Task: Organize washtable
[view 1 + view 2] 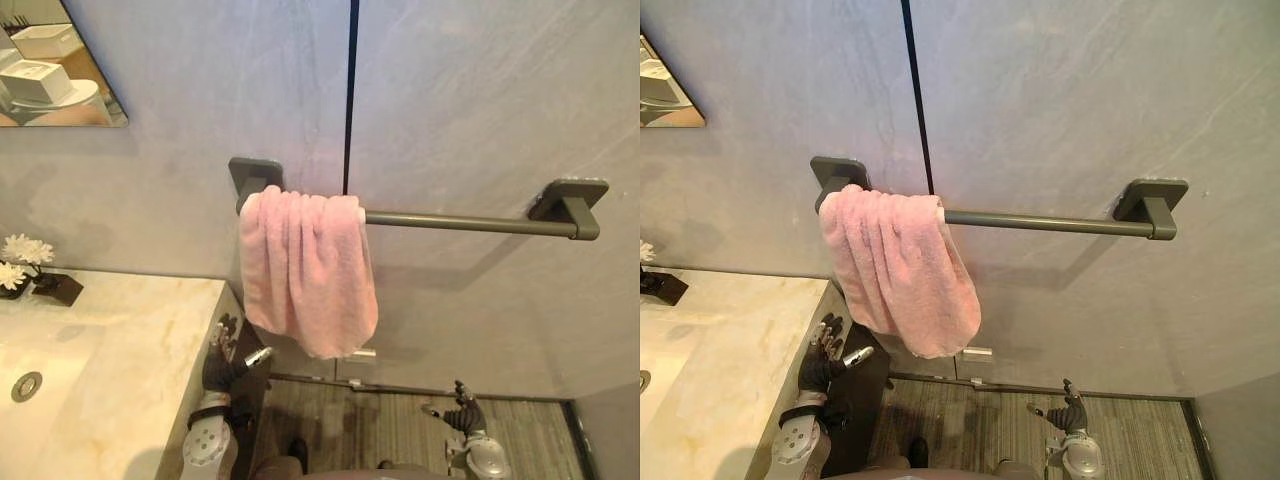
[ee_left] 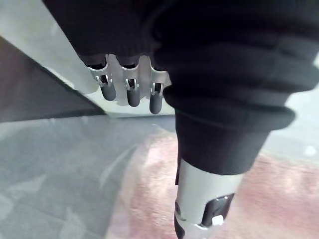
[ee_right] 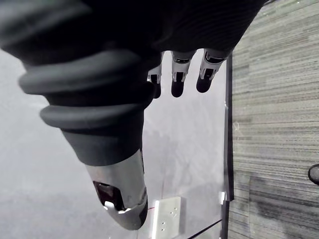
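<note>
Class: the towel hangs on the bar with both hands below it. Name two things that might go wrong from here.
The pink towel hangs bunched and lopsided at one end of the bar; a tug from below may drag it off. The open left hand sits close beside the counter edge, so lifting it may clip the stone.

Pink towel over wall rail
</note>
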Controlling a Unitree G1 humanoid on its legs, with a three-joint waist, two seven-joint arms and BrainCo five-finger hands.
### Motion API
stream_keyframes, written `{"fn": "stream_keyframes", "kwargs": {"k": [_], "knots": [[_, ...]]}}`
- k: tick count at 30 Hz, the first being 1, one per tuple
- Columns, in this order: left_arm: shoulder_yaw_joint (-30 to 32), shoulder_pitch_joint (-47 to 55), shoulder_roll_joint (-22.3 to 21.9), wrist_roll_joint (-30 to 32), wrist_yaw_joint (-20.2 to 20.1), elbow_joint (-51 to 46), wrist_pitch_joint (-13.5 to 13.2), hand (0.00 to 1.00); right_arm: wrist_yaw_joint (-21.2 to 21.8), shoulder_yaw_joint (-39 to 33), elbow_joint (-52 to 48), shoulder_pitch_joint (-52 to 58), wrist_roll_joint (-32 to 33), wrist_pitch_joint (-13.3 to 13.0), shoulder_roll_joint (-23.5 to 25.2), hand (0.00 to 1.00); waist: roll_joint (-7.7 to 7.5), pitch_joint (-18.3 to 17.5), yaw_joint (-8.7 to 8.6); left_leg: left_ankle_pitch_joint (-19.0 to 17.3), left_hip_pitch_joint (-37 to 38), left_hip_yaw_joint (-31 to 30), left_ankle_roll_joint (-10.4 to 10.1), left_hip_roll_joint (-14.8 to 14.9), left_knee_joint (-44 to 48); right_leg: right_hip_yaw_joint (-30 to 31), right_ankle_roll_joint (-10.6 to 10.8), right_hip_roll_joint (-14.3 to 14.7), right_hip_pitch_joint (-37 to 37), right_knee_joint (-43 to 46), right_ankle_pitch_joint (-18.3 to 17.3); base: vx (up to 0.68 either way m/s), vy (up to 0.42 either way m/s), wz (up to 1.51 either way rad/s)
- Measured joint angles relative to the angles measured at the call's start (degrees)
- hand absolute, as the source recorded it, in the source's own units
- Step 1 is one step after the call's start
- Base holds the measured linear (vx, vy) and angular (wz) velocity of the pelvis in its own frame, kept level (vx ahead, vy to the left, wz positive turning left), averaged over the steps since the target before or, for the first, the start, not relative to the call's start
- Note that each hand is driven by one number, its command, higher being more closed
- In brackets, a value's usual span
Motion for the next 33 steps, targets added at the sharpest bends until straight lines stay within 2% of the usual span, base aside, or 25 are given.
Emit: {"fn": "stream_keyframes", "kwargs": {"k": [5,8,17,18,22,29,33], "knots": [[-1.49,-0.92,2.26,0.12,0.01,-4.65,-2.26,0.0,0.17,0.53,0.01,-0.21,0.0,-0.47,-0.17,0.0,0.14,-0.32,-0.08,0.11,0.19,-0.41,-0.05,-0.06,0.04,-0.28,0.25,-0.08,0.54,-0.37,0.16,-0.04,-0.007,0.06],[-2.08,-1.26,2.96,0.73,0.12,-4.65,-2.36,0.0,0.25,1.68,0.01,-0.25,-0.01,-0.85,-0.68,0.0,0.44,-1.34,-0.21,0.1,0.11,-0.3,-0.05,-0.07,0.04,-0.09,0.34,0.0,0.67,-1.18,0.58,0.0,-0.009,-0.04],[-4.58,-8.06,4.61,3.41,0.02,-0.52,-2.27,0.0,1.33,2.36,-0.48,-2.75,-0.01,-0.89,-1.55,0.0,0.69,-1.41,-0.51,0.12,1.43,1.15,-0.04,0.11,-0.13,1.3,-0.04,0.68,2.13,-3.01,1.93,-0.01,-0.006,-0.09],[-4.82,-8.55,4.63,3.48,-0.01,0.98,-2.19,1.0,1.37,2.38,-0.5,-2.97,0.0,-0.89,-1.55,0.0,0.69,-1.41,-0.66,0.12,1.49,1.31,-0.04,0.21,-0.2,1.47,-0.01,0.78,2.13,-3.14,2.04,-0.04,-0.018,-0.08],[-5.87,-9.32,5.64,4.4,-0.06,5.47,-1.28,1.0,1.48,3.61,-3.15,-2.94,0.0,-0.88,-1.69,0.0,0.69,-1.4,-1.81,0.27,2.57,1.83,-0.25,0.49,-1.38,2.1,-0.01,1.01,2.24,-3.18,2.04,-0.03,-0.016,-0.08],[-6.37,-12.15,6.18,5.78,-0.04,8.08,-0.95,1.0,1.63,5.12,-9.88,-2.94,0.04,-0.97,-2.32,0.0,0.68,-1.4,-2.1,0.27,3.17,2.68,-0.26,0.69,-2.05,3.03,-0.04,1.21,2.21,-3.58,2.16,-0.01,-0.007,-0.07],[-6.32,-12.26,7.23,5.76,-0.01,8.04,-0.98,1.0,2.65,5.93,-20.07,-2.87,0.17,-1.37,-2.91,0.0,0.69,-1.4,-2.93,0.27,3.19,2.89,-0.26,0.78,-2.25,3.15,-0.2,1.39,2.6,-4.7,2.71,0.0,0.0,0.0]]}}
